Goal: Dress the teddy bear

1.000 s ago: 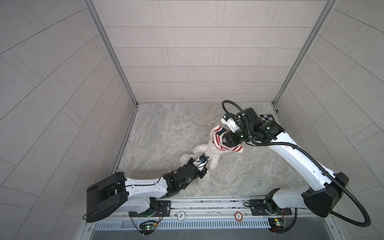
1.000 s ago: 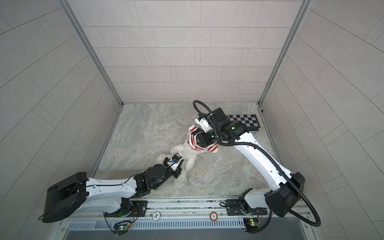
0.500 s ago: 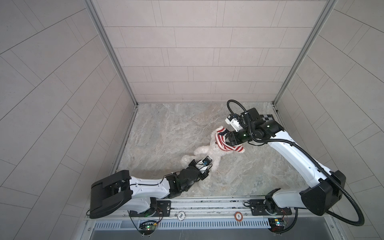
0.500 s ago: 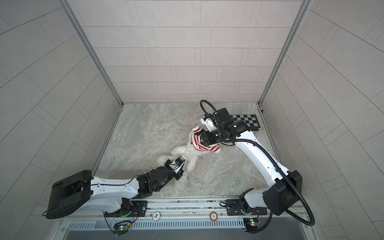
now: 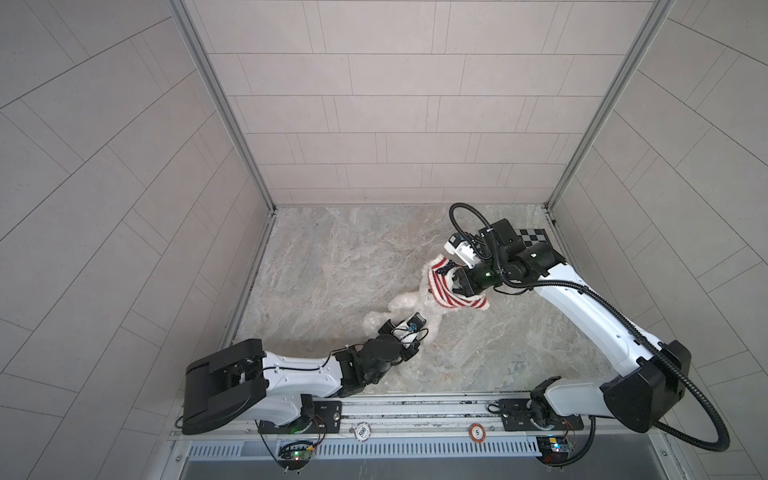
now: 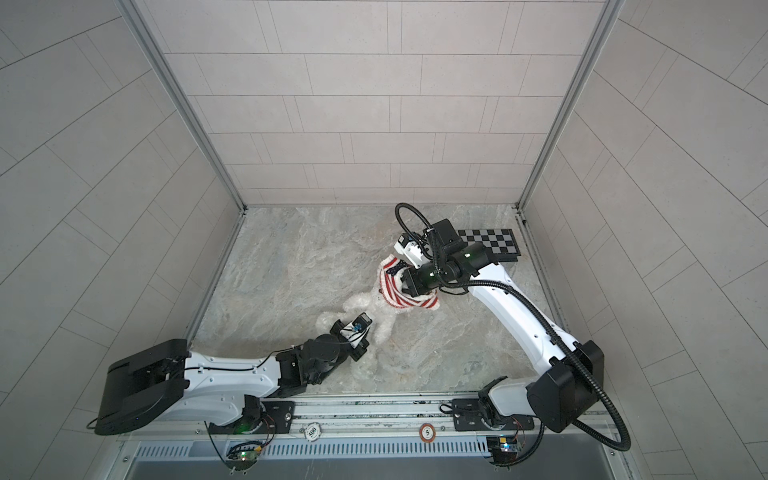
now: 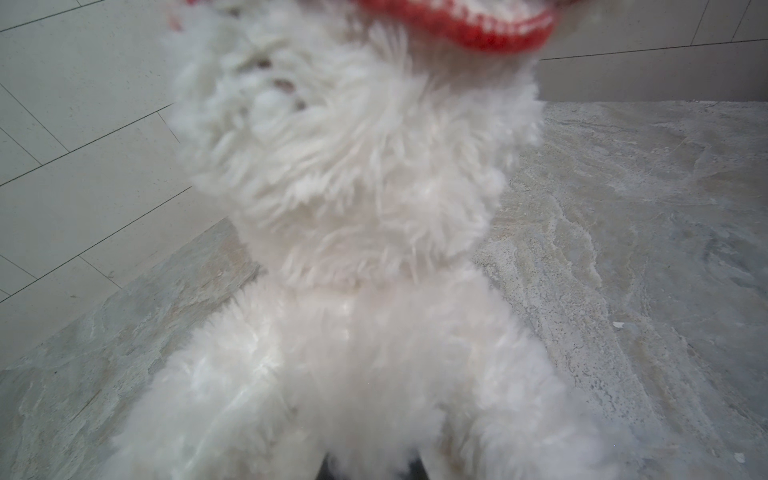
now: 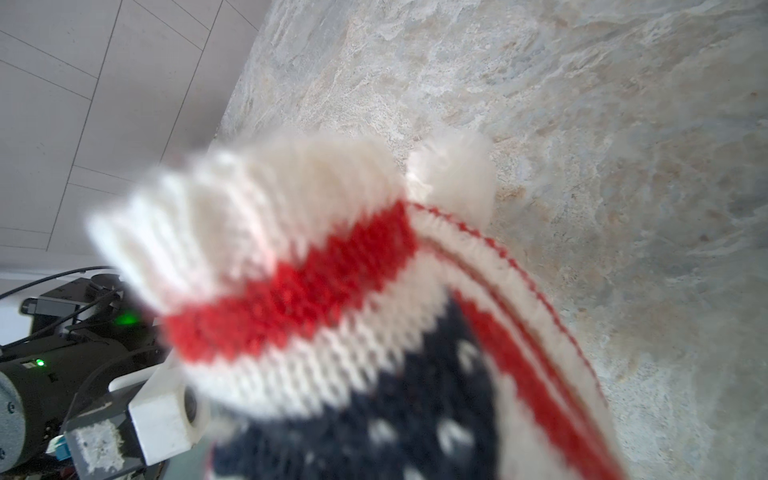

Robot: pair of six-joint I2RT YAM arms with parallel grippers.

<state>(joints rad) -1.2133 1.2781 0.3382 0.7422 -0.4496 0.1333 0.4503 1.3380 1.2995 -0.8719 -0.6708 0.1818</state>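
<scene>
- In both top views, the teddy bear (image 5: 428, 309) lies stretched across the marbled desk (image 5: 332, 257), right of centre. A red-and-white striped sweater (image 5: 440, 291) with a navy patch is bunched over its upper end. Its belly and both legs are bare.
- In a top view, the left gripper (image 6: 353, 336) sits at the bear's lower end. The right gripper (image 6: 409, 284) is buried in the sweater's upper folds.
- The left wrist view is filled with blurred white fur, with the sweater's red hem high above the belly. Only the dark fingertips show at the bottom edge, and they appear pressed together on fur between the legs.
- In the right wrist view, the knit crowds the lens and a white tuft pokes out beside its edge. The fingers are out of sight and are judged to be pinching the sweater.
- Progress looks partial, since the garment is on but only around the head and shoulders. It has yet to be drawn down the torso. Whether the head or arms have passed through their openings cannot be told.
</scene>
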